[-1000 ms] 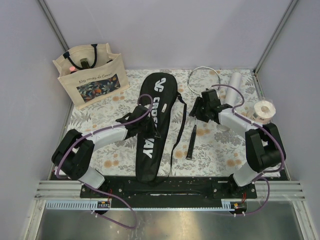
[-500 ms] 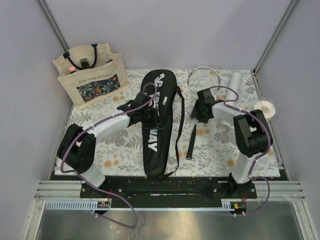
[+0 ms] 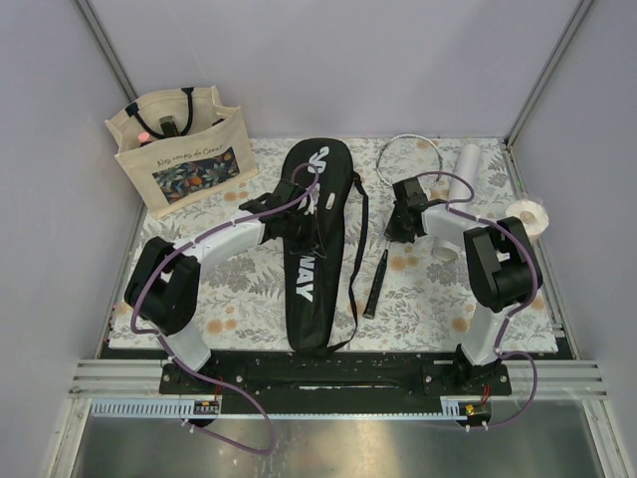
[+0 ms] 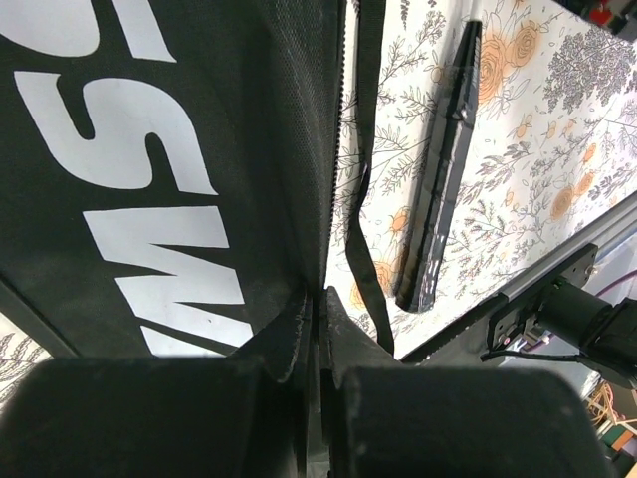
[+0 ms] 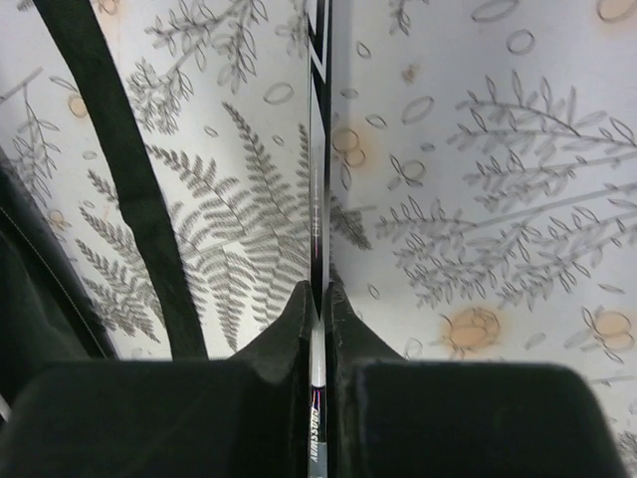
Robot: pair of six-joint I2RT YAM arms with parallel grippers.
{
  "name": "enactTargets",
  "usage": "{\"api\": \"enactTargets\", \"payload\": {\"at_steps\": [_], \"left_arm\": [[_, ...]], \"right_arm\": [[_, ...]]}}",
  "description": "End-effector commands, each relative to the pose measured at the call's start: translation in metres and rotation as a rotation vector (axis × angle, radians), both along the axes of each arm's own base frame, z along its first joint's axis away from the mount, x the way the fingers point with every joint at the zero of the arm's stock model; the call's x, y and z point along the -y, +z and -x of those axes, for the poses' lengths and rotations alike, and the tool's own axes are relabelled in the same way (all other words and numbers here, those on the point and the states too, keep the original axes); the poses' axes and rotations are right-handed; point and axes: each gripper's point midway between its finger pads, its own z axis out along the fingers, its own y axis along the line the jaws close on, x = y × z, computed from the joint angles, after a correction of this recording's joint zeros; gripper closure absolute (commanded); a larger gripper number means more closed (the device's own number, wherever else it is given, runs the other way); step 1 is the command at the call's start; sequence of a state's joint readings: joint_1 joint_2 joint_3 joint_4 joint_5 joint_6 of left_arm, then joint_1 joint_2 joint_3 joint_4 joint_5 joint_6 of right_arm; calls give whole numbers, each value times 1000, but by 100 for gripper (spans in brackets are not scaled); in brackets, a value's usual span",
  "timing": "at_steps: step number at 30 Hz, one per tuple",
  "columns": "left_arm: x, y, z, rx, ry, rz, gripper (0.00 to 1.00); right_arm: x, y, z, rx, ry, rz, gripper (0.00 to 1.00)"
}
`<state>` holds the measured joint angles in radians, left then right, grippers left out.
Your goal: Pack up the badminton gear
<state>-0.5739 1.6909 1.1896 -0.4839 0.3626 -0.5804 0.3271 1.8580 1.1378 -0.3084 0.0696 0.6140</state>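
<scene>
The long black cover (image 3: 309, 269) lettered in white lies lengthwise on the floral cloth, its strap (image 3: 350, 249) trailing along its right side. My left gripper (image 3: 304, 221) is shut on the cover's zip edge (image 4: 333, 199), and the jaws (image 4: 320, 299) meet with fabric between them. A white-framed racket (image 3: 403, 149) lies to the right, its dark handle (image 3: 375, 284) pointing toward me. My right gripper (image 3: 398, 224) is shut on the racket's thin shaft (image 5: 318, 149), which runs between the closed fingers (image 5: 318, 291). The white tube (image 3: 463, 169) lies at the far right.
A beige tote bag (image 3: 179, 149) with a floral print stands at the back left corner. A pale tape roll (image 3: 528, 216) sits at the right edge by the right arm's elbow. The black strap (image 5: 119, 149) crosses the cloth left of the shaft.
My right gripper has closed on the racket shaft. My left arm has drawn the cover farther up the table. The racket handle has swung slightly left.
</scene>
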Motion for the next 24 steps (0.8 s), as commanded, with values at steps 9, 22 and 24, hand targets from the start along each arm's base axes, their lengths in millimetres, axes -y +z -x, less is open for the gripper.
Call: {"api": "enactTargets", "payload": {"at_steps": [9, 22, 24], "left_arm": [[3, 25, -22, 57, 44, 88, 100], [10, 31, -44, 94, 80, 97, 100], [10, 29, -46, 92, 87, 99, 100]], "right_arm": [[11, 71, 28, 191, 55, -11, 100], [11, 105, 132, 177, 198, 48, 100], [9, 104, 151, 157, 220, 54, 100]]}}
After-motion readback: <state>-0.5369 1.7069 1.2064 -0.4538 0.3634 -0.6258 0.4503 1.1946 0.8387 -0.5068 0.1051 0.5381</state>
